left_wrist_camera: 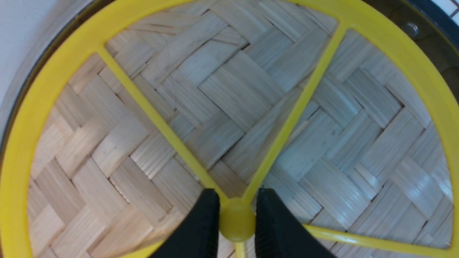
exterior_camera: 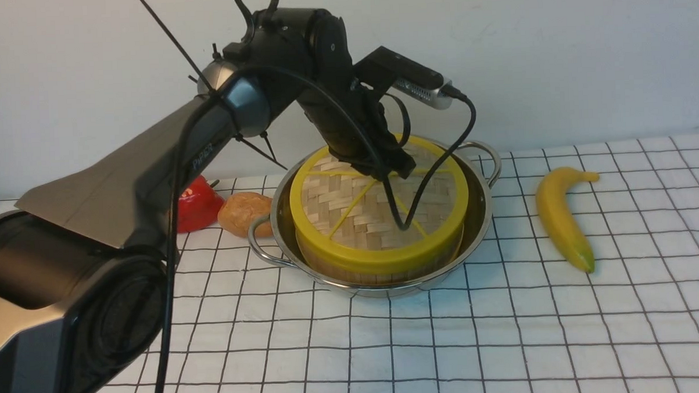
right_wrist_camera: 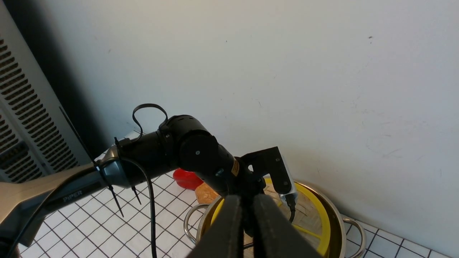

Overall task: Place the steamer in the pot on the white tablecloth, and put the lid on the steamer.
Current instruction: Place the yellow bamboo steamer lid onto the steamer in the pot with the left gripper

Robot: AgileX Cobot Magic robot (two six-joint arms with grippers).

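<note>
A white tablecloth [exterior_camera: 424, 345] with thin black grid lines fills the bottom of the frame. From the lower left, the robot's dark left arm [exterior_camera: 287, 65] reaches up and over to the centre. There a shiny steel pot [exterior_camera: 382, 289] holds the bamboo steamer [exterior_camera: 381, 271], topped by its woven, yellow-rimmed lid [exterior_camera: 380, 256]. The left gripper [left_wrist_camera: 237, 220] has its fingers either side of the lid's yellow centre knob [left_wrist_camera: 237, 224], close against it; I cannot tell whether they pinch it. The right gripper's fingers [right_wrist_camera: 265, 229] stand slightly apart, holding nothing I can see.

To finish well, I would check the rim sits level all round, part the fingers gently, then lift straight up so the knob does not drag.

Left of the pot are a brown potato-like lump [exterior_camera: 244, 214] and something red [exterior_camera: 198, 206]; at right, a banana [exterior_camera: 562, 218]. Behind rises a plain pale wall [exterior_camera: 583, 54].
</note>
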